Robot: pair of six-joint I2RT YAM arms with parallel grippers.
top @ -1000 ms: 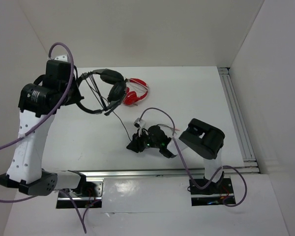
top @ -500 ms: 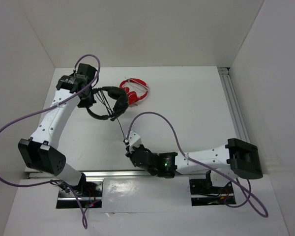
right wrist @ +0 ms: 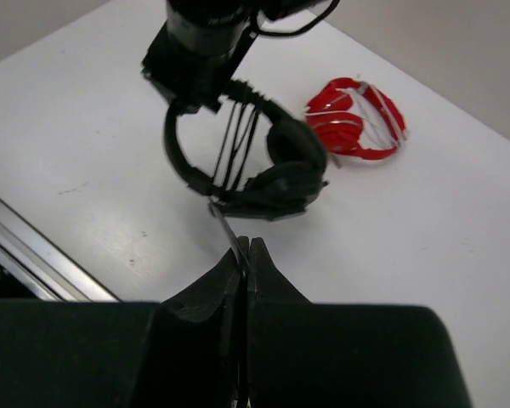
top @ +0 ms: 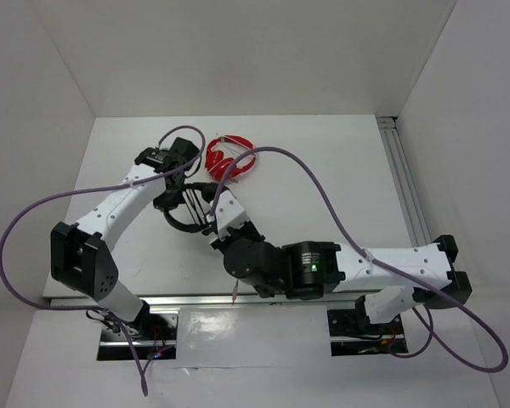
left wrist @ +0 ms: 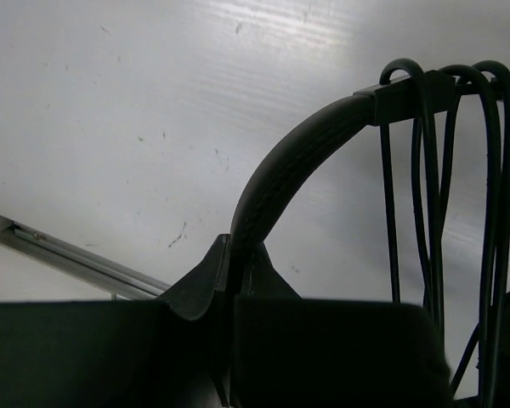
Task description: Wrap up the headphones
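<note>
Right wrist view showed the right claw (right wrist: 246,253) clamped on the cable (right wrist: 224,223) and the left claw (left wrist: 240,259) clamped on the headband (left wrist: 291,160) of the headphones (right wrist: 276,178) above the left part of the table (top: 323,170), so winding seemed in hand, and the next move probably needed one more loop over the headband.

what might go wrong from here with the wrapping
1. The right pincer is shut on the thin cable near the black headphones; a hard pull could strain it or let it slip out.
2. The cable loops draped over the headband, gripped by the left pincer, look loose and may slide off.
3. The red headphones lie close behind and could snag.
</note>
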